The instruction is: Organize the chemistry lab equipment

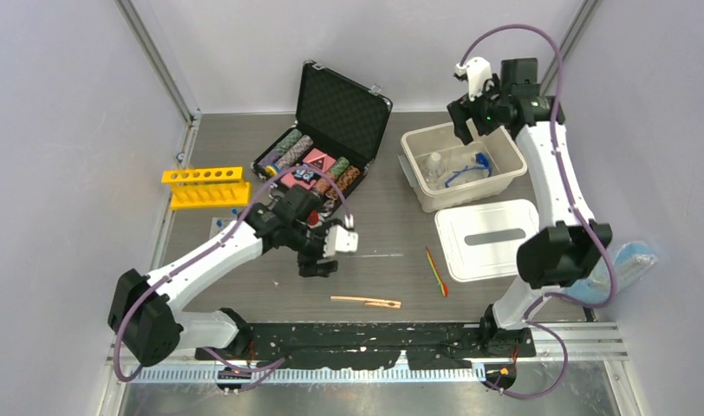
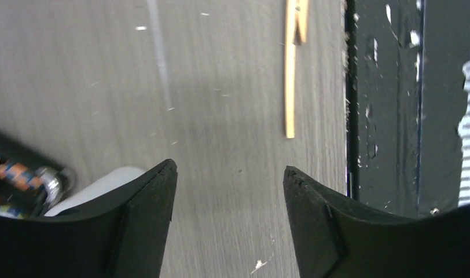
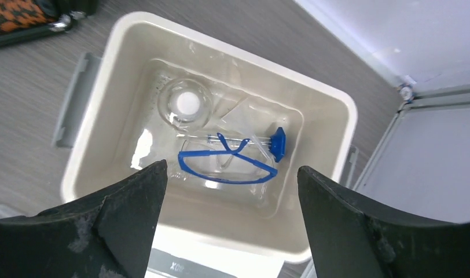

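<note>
My left gripper (image 1: 318,265) (image 2: 230,169) is open and empty, low over the bare table in front of the black case. The wooden clamp (image 1: 366,302) (image 2: 290,75) lies ahead of it near the front rail. A white rounded object (image 2: 96,186) shows behind its left finger. My right gripper (image 1: 464,130) (image 3: 232,168) is open and empty above the white bin (image 1: 505,173) (image 3: 122,69). In the bin lie the blue goggles (image 3: 221,179), a clear flask (image 3: 186,104), a clear funnel (image 3: 244,119) and a blue-capped tube (image 3: 277,143). The yellow tube rack (image 1: 207,186) stands at the left. The red, yellow and green spatula (image 1: 435,270) lies mid-table.
The open black case of poker chips (image 1: 327,143) stands at the back centre, its corner in the left wrist view (image 2: 21,174). The bin's white lid (image 1: 487,238) lies flat in front of the bin. A clear item (image 1: 223,227) lies partly under the left arm. A blue object (image 1: 633,260) sits past the right edge.
</note>
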Robot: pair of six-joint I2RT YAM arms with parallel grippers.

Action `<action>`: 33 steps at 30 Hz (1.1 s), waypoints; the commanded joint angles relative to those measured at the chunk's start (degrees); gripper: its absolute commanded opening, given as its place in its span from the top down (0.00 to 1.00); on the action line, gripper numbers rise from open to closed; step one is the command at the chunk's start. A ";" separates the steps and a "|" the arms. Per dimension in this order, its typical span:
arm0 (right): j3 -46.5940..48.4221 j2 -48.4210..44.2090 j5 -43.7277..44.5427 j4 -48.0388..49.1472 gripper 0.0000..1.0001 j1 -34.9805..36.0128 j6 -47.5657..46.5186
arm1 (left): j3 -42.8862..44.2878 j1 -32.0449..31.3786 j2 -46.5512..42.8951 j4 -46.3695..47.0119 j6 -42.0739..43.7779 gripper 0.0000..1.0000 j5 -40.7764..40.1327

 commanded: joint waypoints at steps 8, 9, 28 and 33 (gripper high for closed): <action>-11.00 -17.63 -12.78 -1.75 0.13 -0.96 2.03 | -9.36 -13.65 5.66 12.40 3.51 0.42 -8.28; -12.45 -18.37 -13.00 -1.52 0.12 -1.17 2.29 | -9.56 -14.54 6.27 12.94 2.63 0.42 -8.86; -21.44 -25.44 -16.34 2.04 0.13 -5.60 -0.91 | -4.72 -26.27 18.63 14.51 -3.69 1.00 -27.25; -20.60 -24.50 -27.22 -9.15 0.14 -5.60 -4.23 | -4.12 -25.34 7.47 18.09 -3.09 1.00 -31.92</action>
